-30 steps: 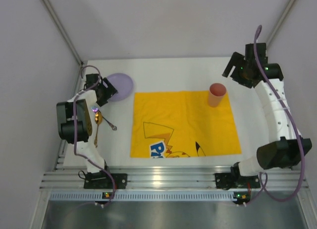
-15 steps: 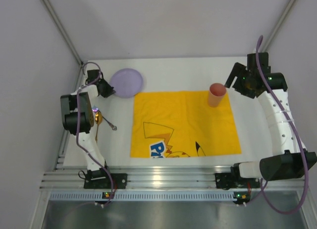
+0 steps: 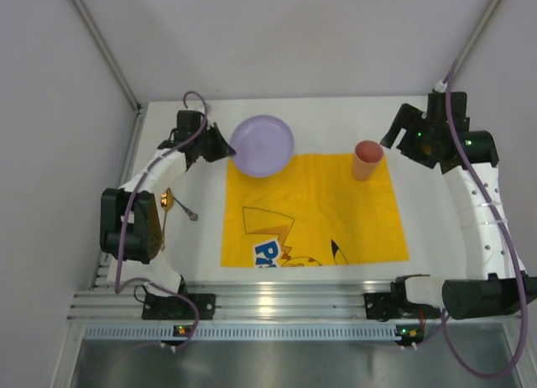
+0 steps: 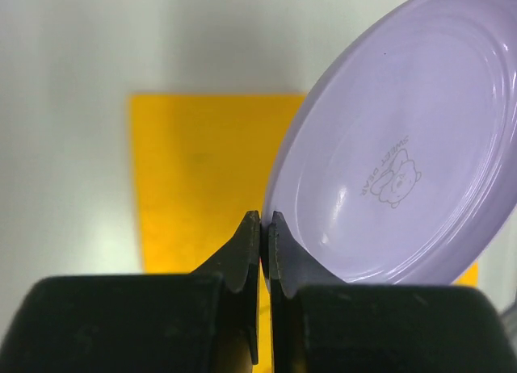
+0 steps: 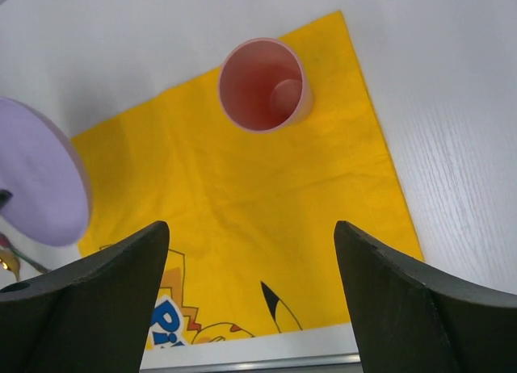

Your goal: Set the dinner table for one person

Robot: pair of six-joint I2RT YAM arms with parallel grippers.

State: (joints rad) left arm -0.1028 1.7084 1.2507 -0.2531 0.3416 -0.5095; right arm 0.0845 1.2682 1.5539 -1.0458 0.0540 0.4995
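White matte dinner table (image 5: 452, 106), seemingly faint-grained, under yellow mat (image 3: 310, 207); lilac plate (image 4: 404, 147) pinched in left gripper (image 4: 260, 220); right gripper (image 5: 250, 228) wide.

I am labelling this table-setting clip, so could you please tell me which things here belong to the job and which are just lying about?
Part of the job: purple plate, pinched in the left gripper; pink cup; yellow mat; gold spoon; white table.
Just there: aluminium rail; grey walls.
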